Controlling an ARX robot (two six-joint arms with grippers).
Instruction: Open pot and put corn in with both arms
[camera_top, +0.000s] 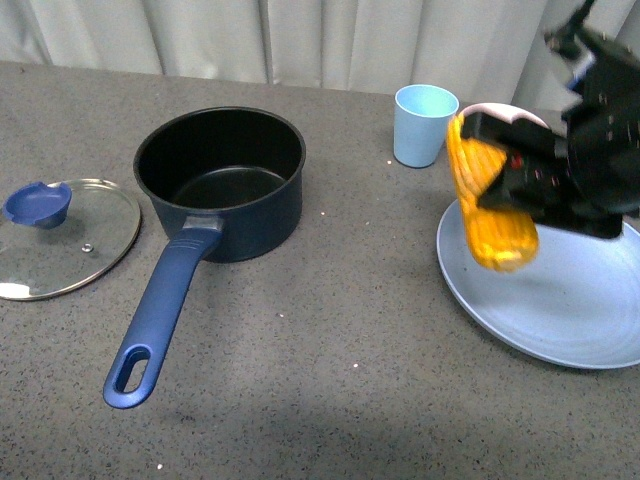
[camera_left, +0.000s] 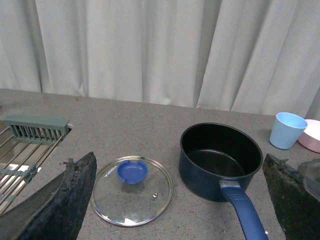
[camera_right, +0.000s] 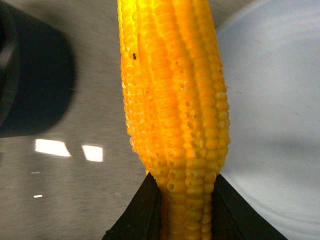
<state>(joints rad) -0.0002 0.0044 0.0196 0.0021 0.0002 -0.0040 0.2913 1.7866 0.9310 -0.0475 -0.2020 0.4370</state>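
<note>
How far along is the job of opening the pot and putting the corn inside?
Done: the lid is off and lies on the table beside the pot, which stands open and empty. In hand: the right hand grips the corn at the edge of the plate. Left: carry the corn over to the pot and release it inside.

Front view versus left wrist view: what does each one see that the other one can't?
Only the front view shows the corn, gripped by the right tool near the blue plate. Only the left wrist view shows the metal rack and the open left tool. Both show the uncovered pot, its lid lying beside it, and the light blue cup.
</note>
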